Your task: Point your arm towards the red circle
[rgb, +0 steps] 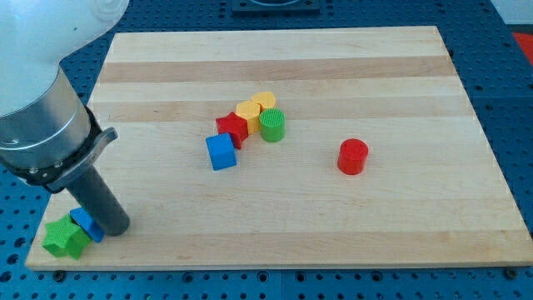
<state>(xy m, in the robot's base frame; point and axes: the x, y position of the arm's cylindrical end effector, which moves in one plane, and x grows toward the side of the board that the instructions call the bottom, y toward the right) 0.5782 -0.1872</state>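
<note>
The red circle (352, 156) is a short red cylinder standing alone right of the board's middle. My tip (117, 228) is the lower end of the dark rod, near the view's bottom left corner of the board, far to the left of the red circle. The tip stands just right of a blue block (84, 222) and a green star-shaped block (66, 238), close to or touching the blue one.
A cluster sits near the board's middle: a blue cube (221, 152), a red block (232, 127), a yellow block (248, 111), a yellow hexagon-like block (264, 101) and a green cylinder (271, 125). The wooden board (275, 58) lies on a blue perforated table.
</note>
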